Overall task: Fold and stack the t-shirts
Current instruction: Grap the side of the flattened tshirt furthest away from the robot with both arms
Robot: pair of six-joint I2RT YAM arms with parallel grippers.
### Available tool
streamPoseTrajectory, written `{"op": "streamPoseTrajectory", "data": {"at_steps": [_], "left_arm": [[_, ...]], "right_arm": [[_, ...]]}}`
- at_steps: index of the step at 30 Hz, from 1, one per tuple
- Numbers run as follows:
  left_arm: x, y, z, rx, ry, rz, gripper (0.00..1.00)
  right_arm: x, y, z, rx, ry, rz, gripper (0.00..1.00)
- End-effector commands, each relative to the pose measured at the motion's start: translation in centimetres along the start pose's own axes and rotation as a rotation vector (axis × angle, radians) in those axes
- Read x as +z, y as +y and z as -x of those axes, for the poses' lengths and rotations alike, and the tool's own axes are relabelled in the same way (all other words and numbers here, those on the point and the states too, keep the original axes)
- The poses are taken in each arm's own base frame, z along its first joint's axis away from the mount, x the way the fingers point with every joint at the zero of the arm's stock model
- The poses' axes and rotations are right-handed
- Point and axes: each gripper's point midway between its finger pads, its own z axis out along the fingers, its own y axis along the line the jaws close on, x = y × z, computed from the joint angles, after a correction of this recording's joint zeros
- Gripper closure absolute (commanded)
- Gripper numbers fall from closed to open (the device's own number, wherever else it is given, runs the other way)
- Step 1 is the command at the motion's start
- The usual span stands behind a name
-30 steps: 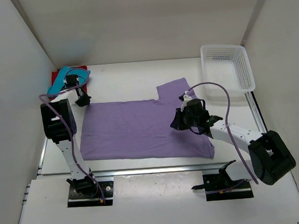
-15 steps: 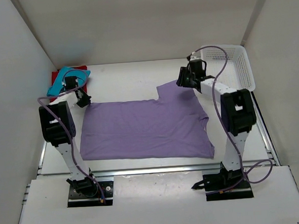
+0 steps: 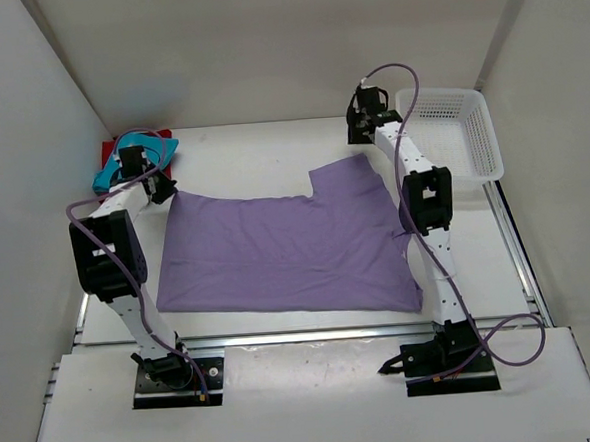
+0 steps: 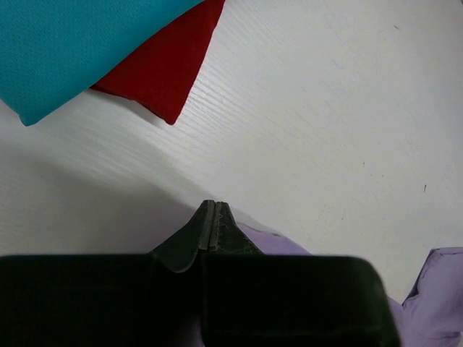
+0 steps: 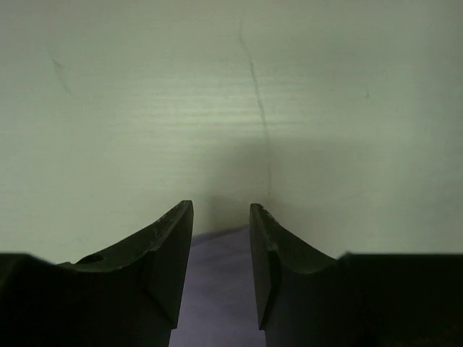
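**One camera high, two down at the tabletop**

The overhead camera looks down from behind the arms and takes in the whole table [image 3: 261,153] from a distance. The left wrist camera sits low and close behind the left gripper [image 4: 208,206], facing the teal shirt [image 4: 65,43] and red shirt [image 4: 170,69], which the overhead view shows at far left. The right wrist camera peers past the right gripper [image 5: 221,206] at white tabletop. The purple shirt [image 5: 217,289] appears in all three views.

A robotics lab test cell: a white bench [image 3: 261,153] boxed in by plain white panels [image 3: 264,43], a cabled left arm [image 3: 107,258] and right arm [image 3: 424,193] bolted at its near edge.
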Motion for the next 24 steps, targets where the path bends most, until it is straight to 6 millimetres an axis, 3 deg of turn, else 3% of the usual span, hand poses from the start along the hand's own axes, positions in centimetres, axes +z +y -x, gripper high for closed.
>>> {"op": "streamPoseTrajectory", "data": {"at_steps": [1,8,14,24], "left_arm": [[-2.0,-1.8,1.5,-0.008,-0.051,-0.067,1.0],[-1.9,-2.1,1.0,-0.016,-0.041,-0.091,1.0],[-2.0,-1.9,1.1,-0.031,-0.051,-0.096,1.0],[-1.9,-1.9,0.2,-0.018,-0.041,-0.097,1.0]], "right_arm": [[-1.0,-2.6,-1.4,-0.005,0.082,-0.089,0.64],[-1.2,-3.1,-1.7,-0.013,0.101,-0.115,0.64],[0.4,-2.3,-4.3,0.011,0.165,-0.045,0.65],[1.0,-1.8,-3.1,0.014,0.119,-0.007,0.69]]}}
